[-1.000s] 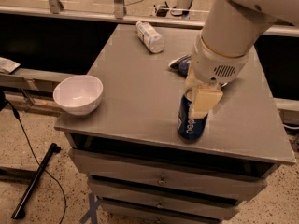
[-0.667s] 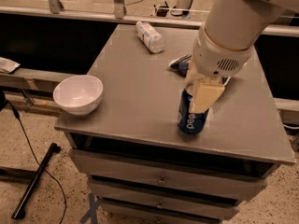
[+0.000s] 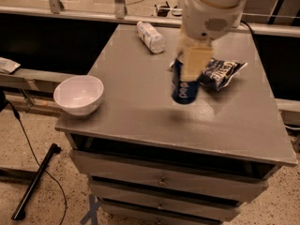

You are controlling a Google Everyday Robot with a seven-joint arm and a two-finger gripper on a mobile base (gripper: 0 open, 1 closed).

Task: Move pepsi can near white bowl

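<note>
The pepsi can (image 3: pixel 183 89) is dark blue and upright, held slightly above the grey table (image 3: pixel 140 93), with its shadow on the top just below it. My gripper (image 3: pixel 188 71) comes down from the top of the view and is shut on the can's upper part, with a cream finger (image 3: pixel 194 62) across its front. The white bowl (image 3: pixel 78 94) stands at the table's front left corner, well to the left of the can.
A clear plastic bottle (image 3: pixel 151 36) lies at the back of the table. A blue crinkled chip bag (image 3: pixel 221 72) lies just right of the can. Drawers (image 3: pixel 161 179) sit below the top. A black pole (image 3: pixel 35 182) lies on the floor at the left.
My gripper has lifted the pepsi can off the table and carried it up and slightly left. The chip bag behind it now shows more.
</note>
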